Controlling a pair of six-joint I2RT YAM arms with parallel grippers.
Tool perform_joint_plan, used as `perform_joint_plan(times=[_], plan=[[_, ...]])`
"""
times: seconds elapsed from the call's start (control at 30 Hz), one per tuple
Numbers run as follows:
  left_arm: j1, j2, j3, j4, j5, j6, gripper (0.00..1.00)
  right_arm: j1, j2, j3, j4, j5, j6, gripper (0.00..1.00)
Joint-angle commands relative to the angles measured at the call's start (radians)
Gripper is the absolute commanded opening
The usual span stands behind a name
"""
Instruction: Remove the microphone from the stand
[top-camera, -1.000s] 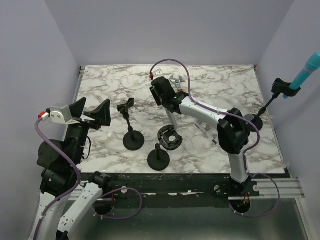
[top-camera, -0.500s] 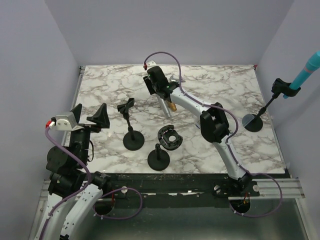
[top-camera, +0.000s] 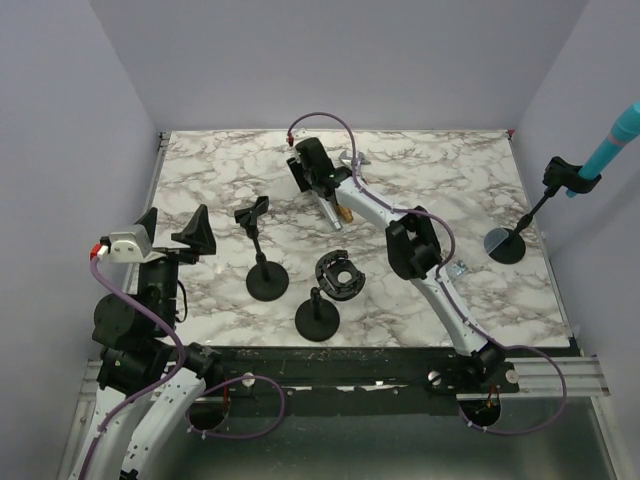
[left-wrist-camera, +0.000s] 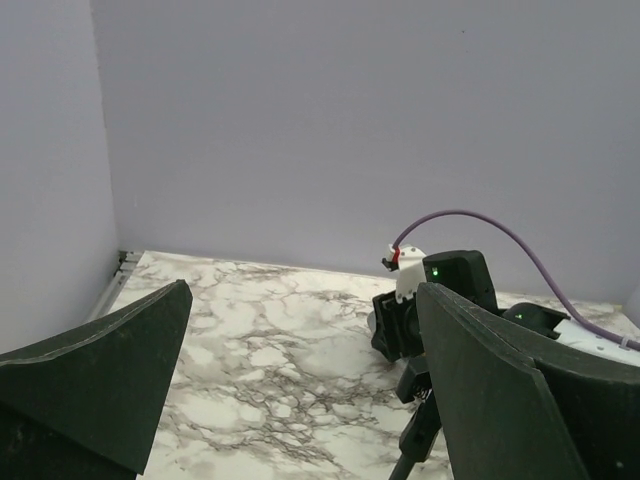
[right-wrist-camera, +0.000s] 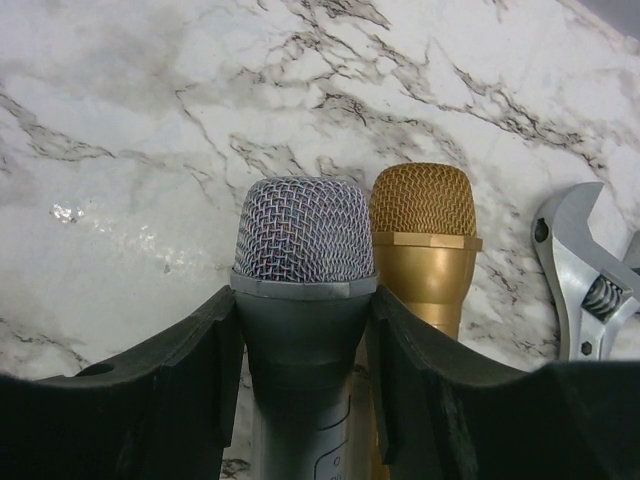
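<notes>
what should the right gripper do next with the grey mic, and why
Probably open the right gripper to release the grey microphone: it sits clamped between the fingers, low over the table, alongside the gold microphone, seemingly at its drop spot.

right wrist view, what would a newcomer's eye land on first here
The silver microphone fills the right wrist view, clamped between the fingers of the right claw, with a gold microphone right beside it. In the overhead view, a bright teal microphone sits in its stand at the right edge of the table.
</notes>
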Motion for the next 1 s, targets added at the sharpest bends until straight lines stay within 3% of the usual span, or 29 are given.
perform_joint_plan(times=[0.0, 0.4, 0.73, 0.97], plan=[[0.006, 0.01, -0.012, 0.026, -0.023, 0.016, 0.98, -0.011, 0.061, 0.076, 0.045, -0.042, -0.012, 0.25], [0.005, 0.034, -0.018, 0.033, -0.021, 0.022, 0.99, -0.016, 0.107, 0.081, 0.072, -0.048, -0.014, 0.48], [0.006, 0.031, -0.016, 0.026, -0.02, 0.021, 0.99, -0.016, 0.114, 0.146, 0.049, -0.078, -0.002, 0.75], [0.005, 0.023, -0.015, 0.023, -0.002, 0.01, 0.98, -0.014, -0.077, 0.123, 0.005, -0.118, 0.066, 0.79]])
